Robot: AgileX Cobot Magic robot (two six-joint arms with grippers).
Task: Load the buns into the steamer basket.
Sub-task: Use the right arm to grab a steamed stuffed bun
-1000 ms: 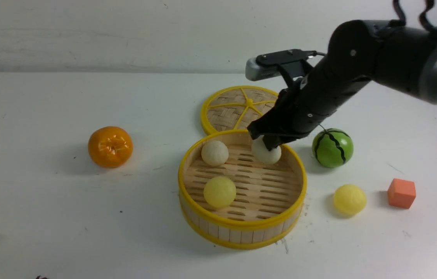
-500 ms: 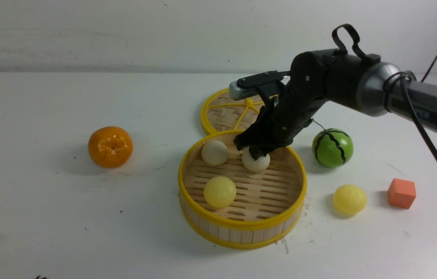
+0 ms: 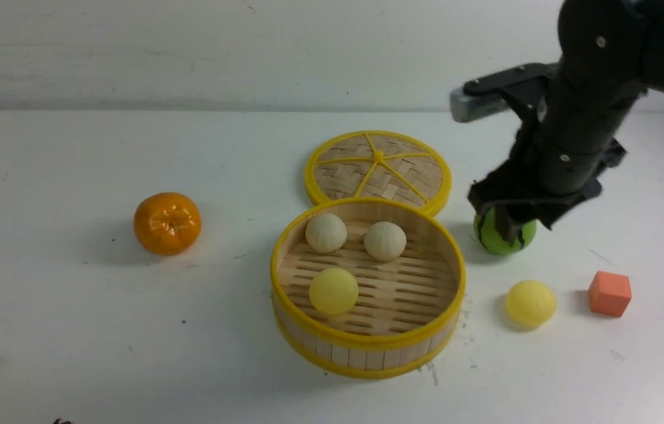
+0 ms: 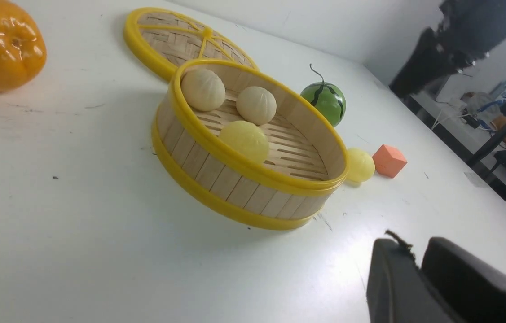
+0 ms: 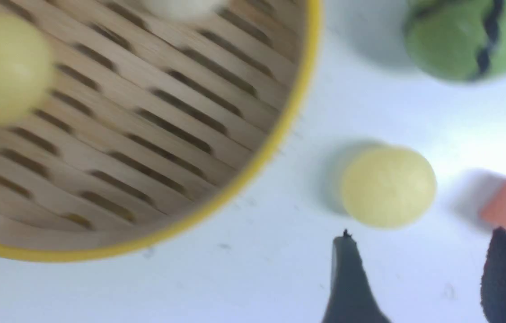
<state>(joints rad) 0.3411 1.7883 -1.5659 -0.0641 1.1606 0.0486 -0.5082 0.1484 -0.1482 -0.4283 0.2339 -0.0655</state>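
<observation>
Yellow bun (image 3: pixel 531 303) — outside the basket (image 3: pixel 369 347) — right gripper (image 3: pixel 520 215) open

Striped black over green on the watermelon ball (image 3: pixel 499 235); glossy orange on the tangerine (image 3: pixel 167 224); yellow-rimmed on the steamer basket (image 3: pixel 367 338).

White table (image 3: pixel 102 330); on it orange fruit (image 3: pixel 167 223), bamboo basket (image 3: pixel 367 356), watermelon ball (image 3: pixel 494 238), yellow bun (image 3: pixel 531 303), coral block (image 3: pixel 610 293).
</observation>
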